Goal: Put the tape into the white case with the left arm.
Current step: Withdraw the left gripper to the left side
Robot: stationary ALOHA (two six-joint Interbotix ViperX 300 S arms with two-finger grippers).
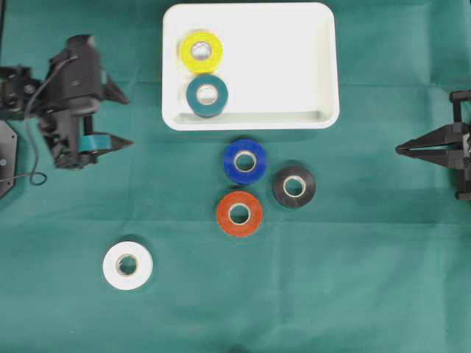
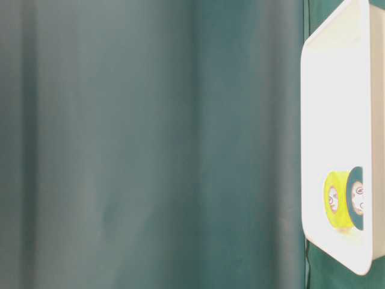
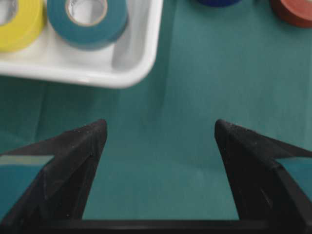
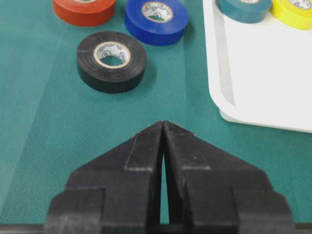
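Observation:
The white case lies at the back middle of the green cloth and holds a yellow tape roll and a teal tape roll. On the cloth in front of it lie a blue roll, a black roll, a red roll and, further left, a white roll. My left gripper, with teal bands, is open and empty at the far left, well away from every roll; its wrist view shows bare cloth between the fingers. My right gripper is shut and empty at the far right.
The case's corner with the teal roll and the yellow roll sits ahead of the left gripper. The black roll and the blue roll lie ahead of the right gripper. The table-level view shows the case sideways.

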